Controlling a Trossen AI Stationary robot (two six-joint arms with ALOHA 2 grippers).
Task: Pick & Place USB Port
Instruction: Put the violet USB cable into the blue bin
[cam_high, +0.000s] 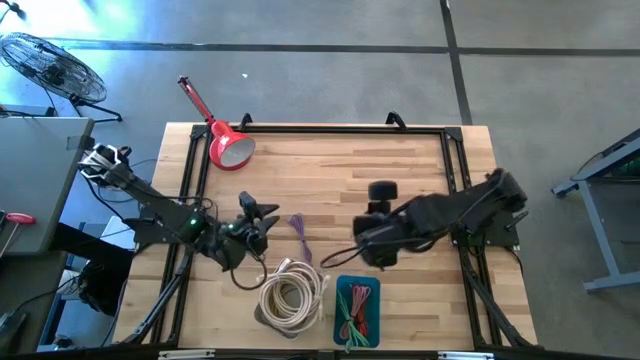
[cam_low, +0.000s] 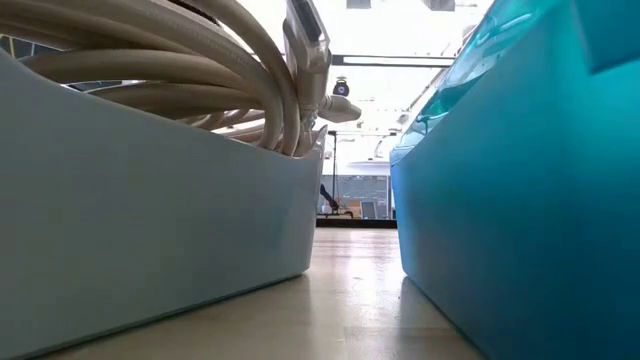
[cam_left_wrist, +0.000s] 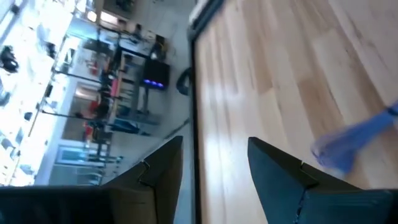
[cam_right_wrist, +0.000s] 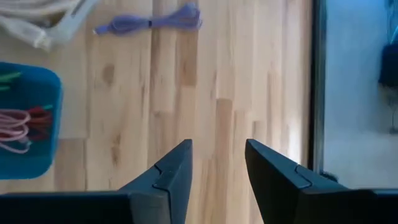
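A purple USB cable (cam_high: 298, 235) lies loose and flat on the wooden table, between the two arms; it also shows in the right wrist view (cam_right_wrist: 152, 22) and, blurred, in the left wrist view (cam_left_wrist: 351, 142). My left gripper (cam_high: 262, 211) (cam_left_wrist: 214, 158) is open just left of the cable and holds nothing. My right gripper (cam_high: 357, 243) (cam_right_wrist: 217, 158) is open to the cable's right, pointing toward it, with bare wood between its fingers. Neither gripper shows in the low view.
A pale tray (cam_high: 262, 318) (cam_low: 150, 200) at the near edge holds a coil of white cable (cam_high: 292, 293) (cam_low: 180, 60). Beside it a blue tray (cam_high: 341, 287) (cam_low: 520, 170) holds red, pink and green cables. A red lamp-like object (cam_high: 225, 143) lies at the far left.
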